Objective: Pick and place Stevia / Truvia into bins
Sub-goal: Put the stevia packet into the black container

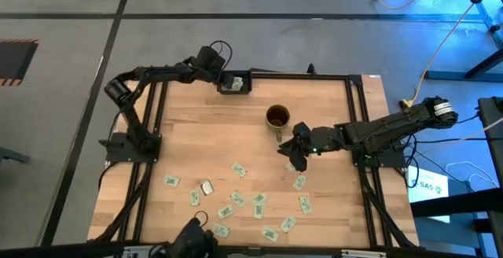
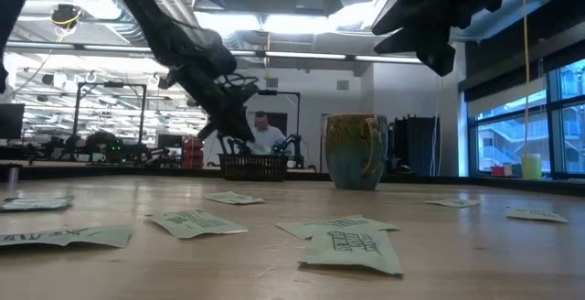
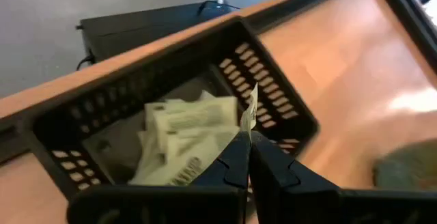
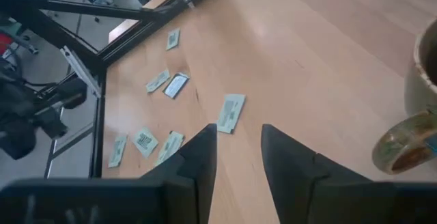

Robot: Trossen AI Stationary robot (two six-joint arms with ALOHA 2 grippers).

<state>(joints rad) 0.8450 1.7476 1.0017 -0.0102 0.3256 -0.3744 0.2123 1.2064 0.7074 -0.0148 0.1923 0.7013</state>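
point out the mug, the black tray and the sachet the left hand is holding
mug (image 2: 355, 151), low view, middle of its side
black tray (image 3: 270, 111), left wrist view, slotted end wall
held sachet (image 3: 250, 109), left wrist view, its free end above the fingertips

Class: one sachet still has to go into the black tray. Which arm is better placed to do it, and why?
Left. The left gripper is shut on a sachet right above the black tray. The right gripper is open and empty, over bare table beside the mug.
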